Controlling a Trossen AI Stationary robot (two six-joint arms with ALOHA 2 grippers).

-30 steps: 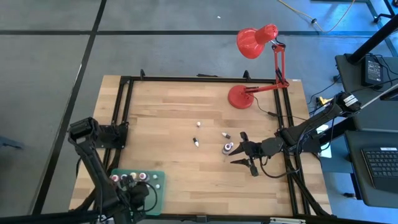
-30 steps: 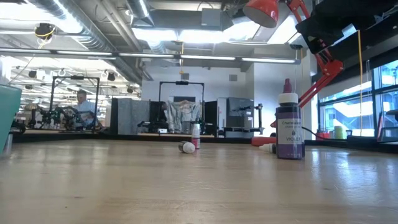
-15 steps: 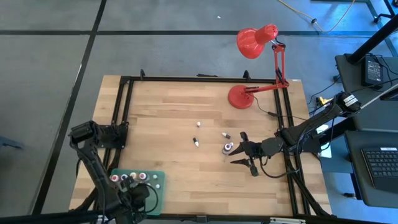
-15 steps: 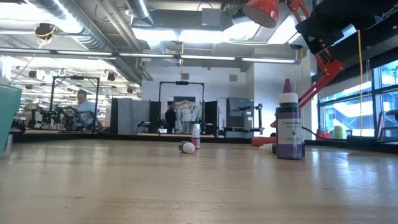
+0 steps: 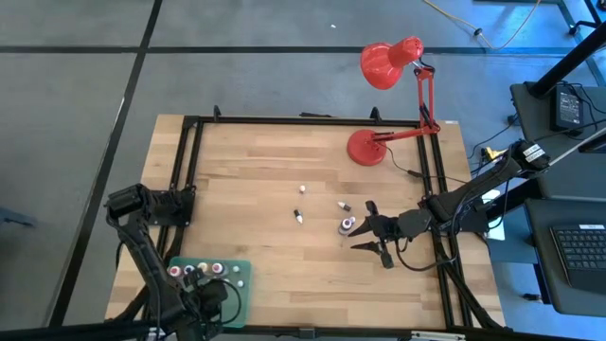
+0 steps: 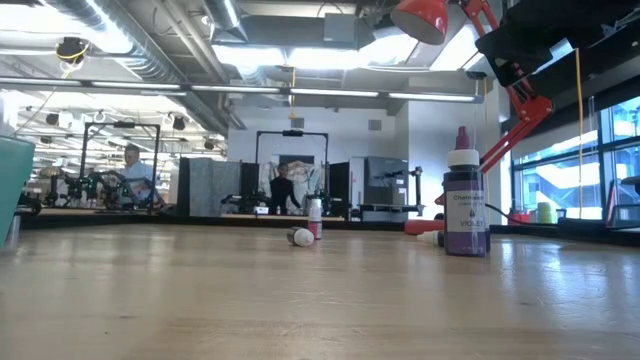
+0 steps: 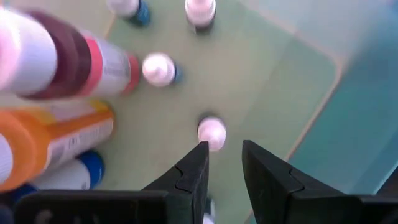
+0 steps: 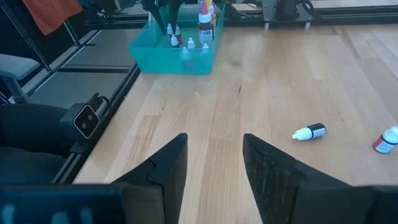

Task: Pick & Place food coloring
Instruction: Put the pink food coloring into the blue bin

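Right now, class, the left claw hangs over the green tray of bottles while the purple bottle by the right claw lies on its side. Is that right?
Not quite. The purple bottle stands upright, as the low view shows. The rest holds: the left claw hangs over the green tray of bottles, and the purple bottle is by the right claw.

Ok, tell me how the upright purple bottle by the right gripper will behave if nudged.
The purple bottle stands tall on a narrow base, so it would probably tip. Once down, its round body would likely roll. It looks small, so probably light.

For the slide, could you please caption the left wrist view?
Left gripper slightly open above a white-capped bottle standing in the green tray.
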